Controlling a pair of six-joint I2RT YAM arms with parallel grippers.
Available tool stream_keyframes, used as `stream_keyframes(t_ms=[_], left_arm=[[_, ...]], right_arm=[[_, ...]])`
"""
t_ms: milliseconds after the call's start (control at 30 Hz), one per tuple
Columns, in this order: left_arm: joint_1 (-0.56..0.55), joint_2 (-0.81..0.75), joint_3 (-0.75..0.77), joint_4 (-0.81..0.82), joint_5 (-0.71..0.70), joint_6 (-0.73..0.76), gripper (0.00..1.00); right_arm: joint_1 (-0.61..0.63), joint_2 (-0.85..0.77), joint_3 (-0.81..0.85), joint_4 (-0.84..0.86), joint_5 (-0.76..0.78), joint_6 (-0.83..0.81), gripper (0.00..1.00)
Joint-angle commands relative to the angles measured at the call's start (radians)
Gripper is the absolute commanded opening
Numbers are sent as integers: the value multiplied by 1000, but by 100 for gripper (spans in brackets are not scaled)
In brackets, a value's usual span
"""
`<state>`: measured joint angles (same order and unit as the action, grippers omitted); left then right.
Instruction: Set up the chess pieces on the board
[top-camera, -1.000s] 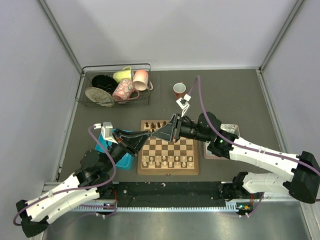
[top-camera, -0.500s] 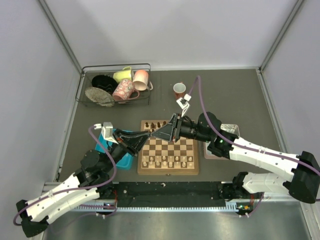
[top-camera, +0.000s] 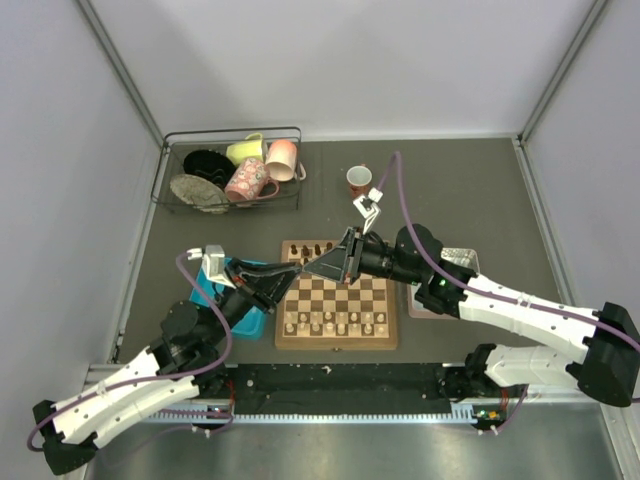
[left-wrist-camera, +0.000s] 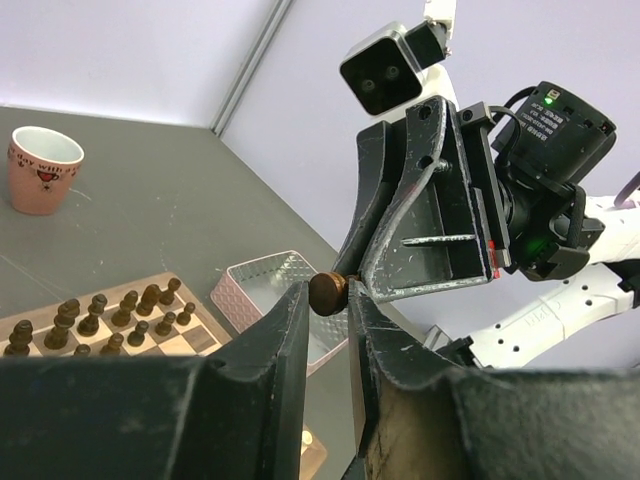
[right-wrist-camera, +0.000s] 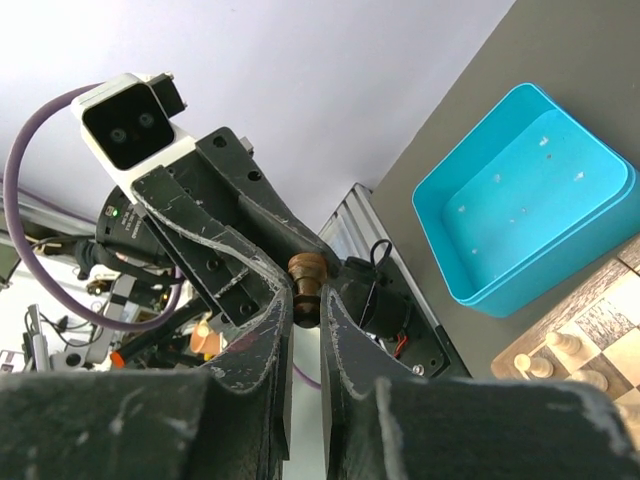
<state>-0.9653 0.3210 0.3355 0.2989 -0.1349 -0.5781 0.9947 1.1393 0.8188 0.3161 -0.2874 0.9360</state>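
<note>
Glossy brown wooden chess piece (left-wrist-camera: 328, 292); smooth plastic blue tray (right-wrist-camera: 520, 200).

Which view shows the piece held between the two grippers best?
Left wrist: the piece faces the camera, round end large and plain. Right wrist shows it side-on, lower part hidden. Top external: too small to make out.

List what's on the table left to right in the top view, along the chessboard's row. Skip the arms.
blue tray → board → pale mesh tray
</note>
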Motion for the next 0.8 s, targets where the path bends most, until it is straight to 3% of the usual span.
stream_keyframes(t_ms=[0,67,100,200,233,333,533,767], left_arm=[[-6,-20,-13,16,-20,-15,34],[-6,-29,-13,-3,-37,-19,42],[-6,-42,-10,-30,-48,-20,50],[-6,-81,-1,-107,-104,-26,61],[-6,-91,0,-127,-121,-23,73],[-4,-143,0,-205,-230,-19,81],[-4,-203,72,-490,-454,-60,82],[-3,-55,186,-722,-551,-106,79]], right_arm=[[15,-21,31,25,17,-13,0],[15,-18,32,15,20,-17,0],[15,-21,45,-29,30,-37,0],[13,-55,77,-179,121,-101,0],[15,-64,86,-219,186,-115,0],[15,-78,144,-413,319,-186,0],[13,144,460,-915,398,-371,0],[15,442,755,-1173,309,-503,0]])
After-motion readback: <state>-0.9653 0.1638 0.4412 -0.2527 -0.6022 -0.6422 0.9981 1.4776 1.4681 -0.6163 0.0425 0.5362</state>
